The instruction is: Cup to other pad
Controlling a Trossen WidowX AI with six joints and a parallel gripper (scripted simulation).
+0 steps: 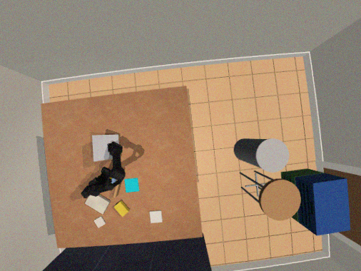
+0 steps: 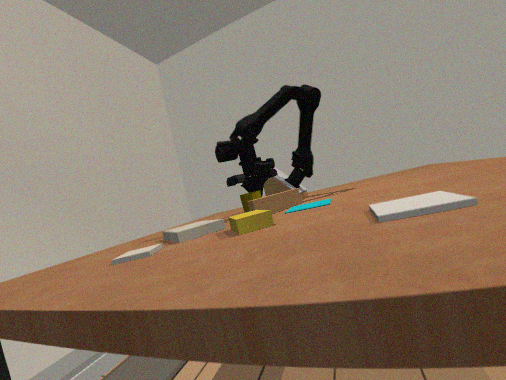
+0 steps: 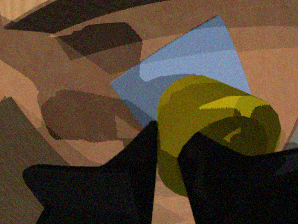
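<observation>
The table (image 1: pixel 150 118) fills the left half of the top view, brown and square. The arm (image 2: pixel 280 125) arches over it at centre of the exterior view, wrist pointing down. A grey slab (image 1: pixel 104 147) lies at centre left of the top view, beside the arm base. A pale block (image 1: pixel 96 203), a cyan pad (image 1: pixel 131 185), a yellow block (image 1: pixel 121 208) and two small white tiles (image 1: pixel 155 216) sit lower on the table. The gripper (image 3: pixel 169 163) is at lower centre of the wrist view, its dark fingers pinching the wall of the yellow cup (image 3: pixel 213 129). The cup sits over a blue pad (image 3: pixel 193 66) at centre right of that view; whether it touches the pad cannot be told. Marbles are not discernible.
</observation>
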